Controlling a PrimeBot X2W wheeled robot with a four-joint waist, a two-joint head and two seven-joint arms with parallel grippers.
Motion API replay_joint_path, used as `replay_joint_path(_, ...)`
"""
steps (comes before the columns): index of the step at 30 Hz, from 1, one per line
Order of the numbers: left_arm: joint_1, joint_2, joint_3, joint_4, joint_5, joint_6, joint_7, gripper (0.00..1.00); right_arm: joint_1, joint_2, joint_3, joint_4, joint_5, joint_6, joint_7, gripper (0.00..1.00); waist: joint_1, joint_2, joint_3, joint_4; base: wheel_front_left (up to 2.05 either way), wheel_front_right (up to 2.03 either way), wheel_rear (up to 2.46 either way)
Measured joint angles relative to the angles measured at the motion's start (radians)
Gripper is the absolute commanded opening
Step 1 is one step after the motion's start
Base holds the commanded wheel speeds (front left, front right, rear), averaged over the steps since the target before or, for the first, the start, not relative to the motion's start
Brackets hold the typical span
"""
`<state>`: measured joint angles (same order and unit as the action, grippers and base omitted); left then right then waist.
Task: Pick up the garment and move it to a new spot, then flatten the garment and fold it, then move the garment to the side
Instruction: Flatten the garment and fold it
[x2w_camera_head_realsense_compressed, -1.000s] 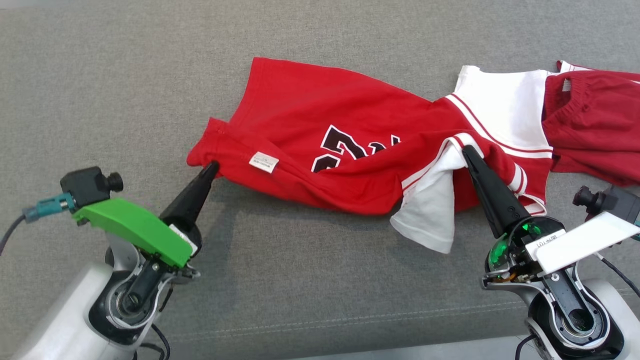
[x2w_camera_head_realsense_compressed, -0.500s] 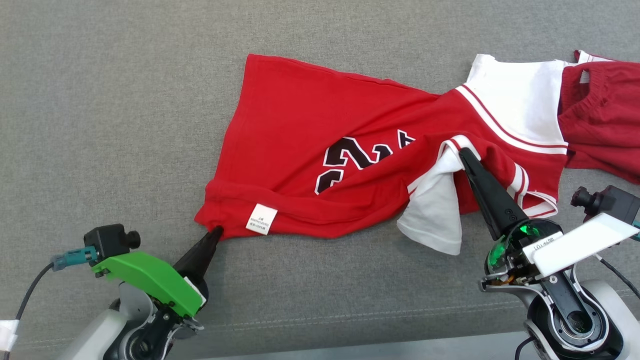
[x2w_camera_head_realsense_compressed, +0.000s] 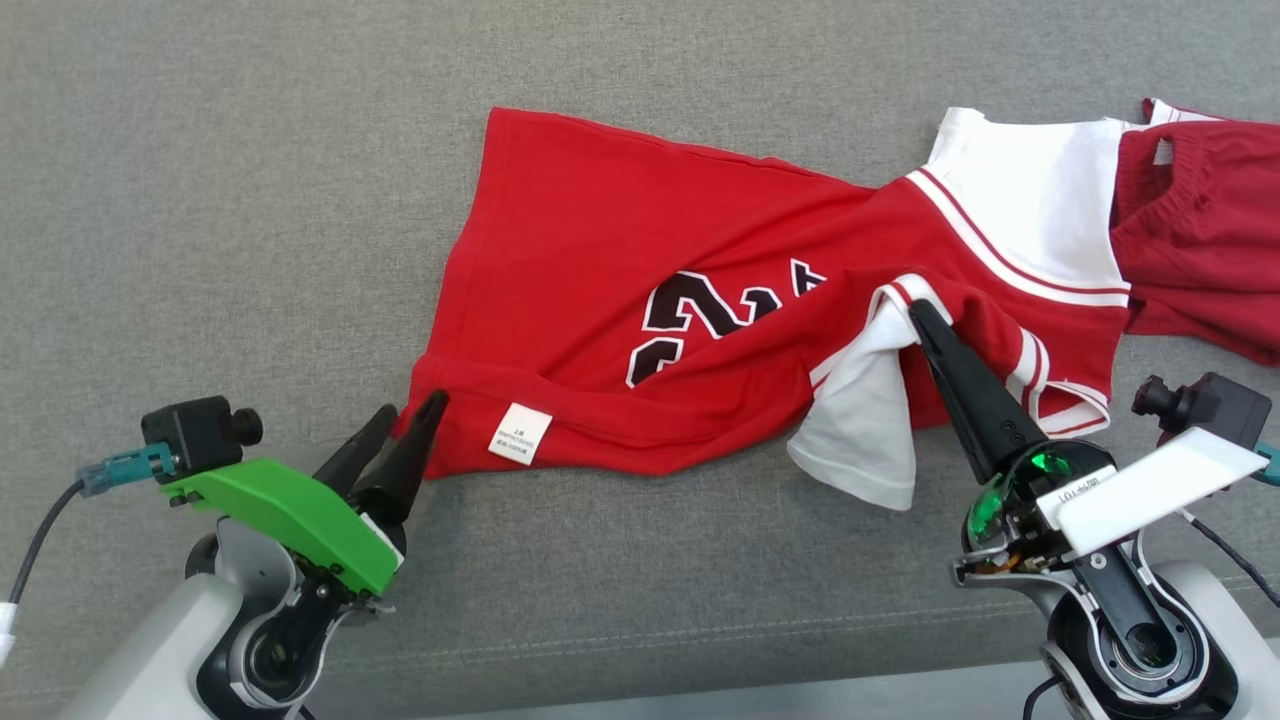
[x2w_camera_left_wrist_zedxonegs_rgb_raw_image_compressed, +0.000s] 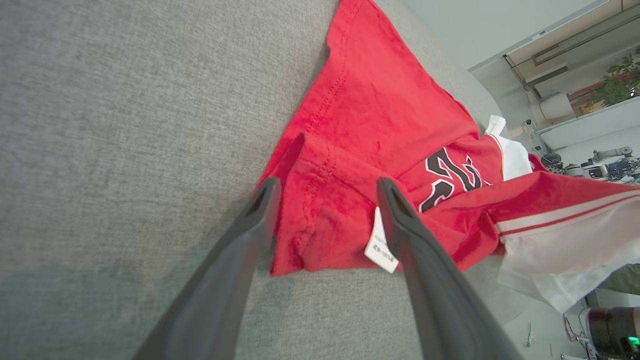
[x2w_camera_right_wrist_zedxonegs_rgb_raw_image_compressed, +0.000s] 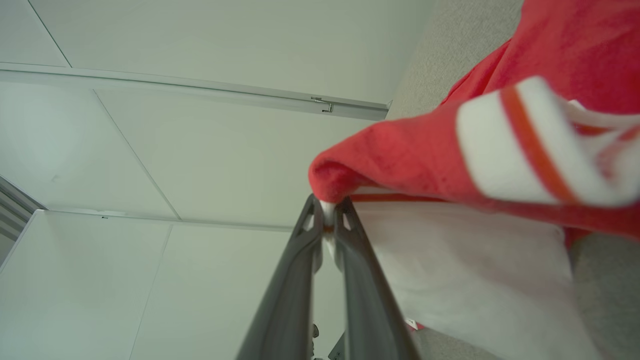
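One grey cushion (x2w_camera_head_realsense_compressed: 200, 150) holds a red numbered jersey (x2w_camera_head_realsense_compressed: 620, 250) across its middle. To flatten it well, I judge the rumpled near edge needs drawing outward evenly. Its long axis runs left to right, hem leftward. The right gripper (x2w_camera_head_realsense_compressed: 915, 310) pinches the white-trimmed armhole. The left gripper (x2w_camera_head_realsense_compressed: 411, 404), spread, flanks the hem corner.

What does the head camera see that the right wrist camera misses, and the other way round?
Head camera: the open left claw, the black number, a white tag and dark red shorts. Right wrist camera: pale wall panels behind. Both: the red jersey pinched in the shut right claw, lying on the grey fabric surface.
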<state>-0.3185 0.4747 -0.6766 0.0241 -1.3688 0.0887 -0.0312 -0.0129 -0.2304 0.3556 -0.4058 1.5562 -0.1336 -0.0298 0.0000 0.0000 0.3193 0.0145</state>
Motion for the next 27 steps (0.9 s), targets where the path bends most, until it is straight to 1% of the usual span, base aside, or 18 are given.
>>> replay_joint_path(3,-0.007,-0.015,-0.002,0.017,-0.002,0.0,0.008,1.0,-0.005,0.005,0.014,0.001,0.0,0.0,0.009,0.0,0.0,0.0,0.001,-0.006,0.0,0.0,0.0)
replay_joint_path(10,-0.027,-0.007,-0.007,0.065,0.0,0.004,0.028,1.0,-0.011,0.01,0.013,0.005,0.0,0.0,0.013,0.0,0.0,0.0,0.008,-0.027,0.0,0.0,0.0)
replay_joint_path(18,-0.051,-0.011,-0.013,0.068,0.002,0.004,0.03,1.0,-0.011,0.012,0.012,0.012,0.0,0.0,0.012,0.0,0.0,0.0,0.007,-0.033,0.0,0.0,0.0)
replay_joint_path(19,-0.051,-0.013,-0.016,0.068,0.003,0.004,0.031,0.98,-0.011,0.012,0.013,0.012,0.0,0.0,0.012,0.0,0.0,0.0,0.006,-0.032,0.0,0.0,0.0)
replay_joint_path(22,-0.051,-0.018,-0.028,0.069,0.01,0.004,0.037,0.77,-0.011,0.013,0.012,0.018,0.0,0.0,0.012,0.0,0.0,0.0,0.001,-0.03,0.0,0.0,0.0)
replay_joint_path(24,-0.051,-0.018,-0.029,0.067,0.011,0.004,0.038,0.71,-0.011,0.013,0.012,0.018,0.0,0.0,0.012,0.0,0.0,0.0,-0.002,-0.028,0.0,0.0,0.0)
replay_joint_path(25,-0.051,-0.018,-0.03,0.066,0.012,0.004,0.038,0.65,-0.011,0.013,0.012,0.018,0.0,0.0,0.012,0.0,0.0,0.0,-0.003,-0.027,0.0,0.0,0.0)
replay_joint_path(26,-0.051,-0.018,-0.03,0.065,0.013,0.004,0.038,0.61,-0.011,0.013,0.012,0.019,0.0,0.0,0.012,0.0,0.0,0.0,-0.003,-0.026,0.0,0.0,0.0)
replay_joint_path(27,-0.051,-0.018,-0.03,0.063,0.015,0.004,0.038,0.6,-0.011,0.013,0.012,0.02,0.0,0.0,0.012,0.0,0.0,0.0,-0.004,-0.025,0.0,0.0,0.0)
